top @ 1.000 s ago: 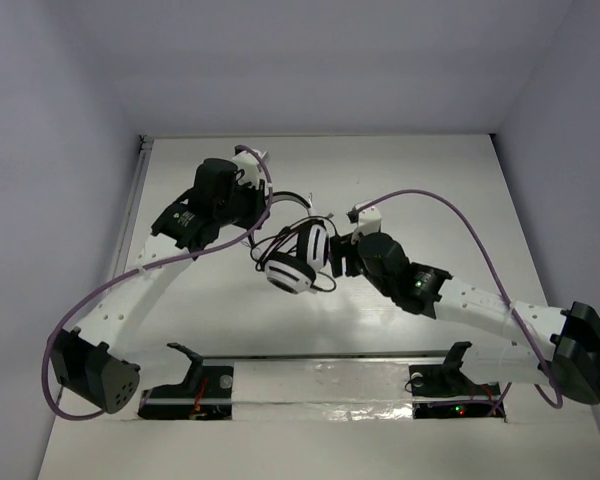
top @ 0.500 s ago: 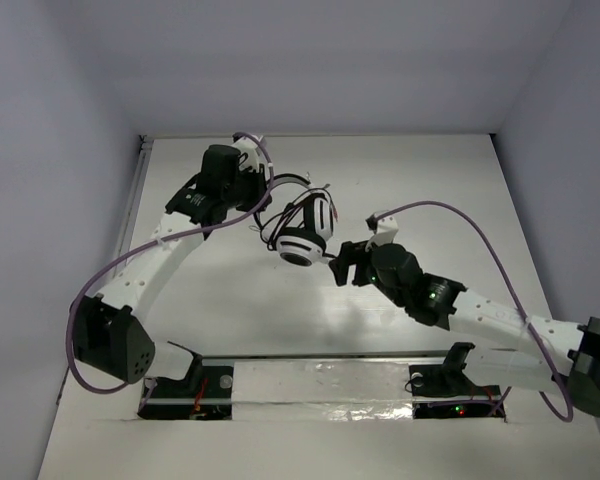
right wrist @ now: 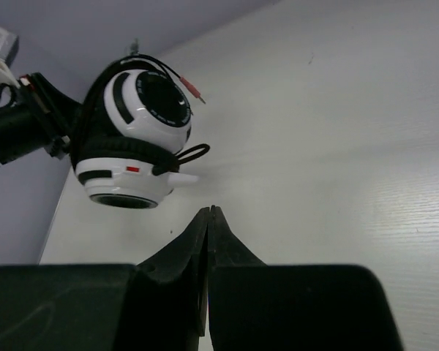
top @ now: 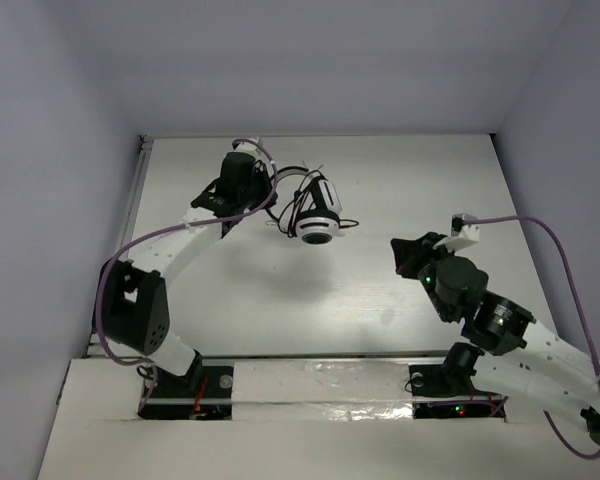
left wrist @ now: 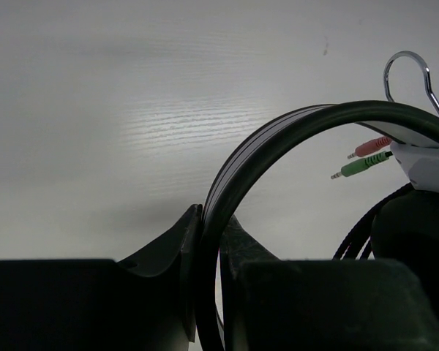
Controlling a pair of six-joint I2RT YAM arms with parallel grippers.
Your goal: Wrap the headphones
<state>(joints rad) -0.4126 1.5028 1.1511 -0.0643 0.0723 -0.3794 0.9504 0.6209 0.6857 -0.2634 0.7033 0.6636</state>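
the left gripper [left wrist: 208,241] is pinched tight on the headband of the headphones [top: 315,215], which are held up off the table [top: 280,300] right beside it. the black cable [right wrist: 177,157] looks mostly looped around the earcups, with the red and green plugs [left wrist: 366,157] dangling loose just past the band. the right gripper [right wrist: 208,219] is pressed together on nothing, well apart on the other side. so the wrap seems nearly done, only loose ends and setting down left, probably.

A robotics lab: two arms bolted to a bare white table [top: 380,180] within plain grey walls [top: 40,200].
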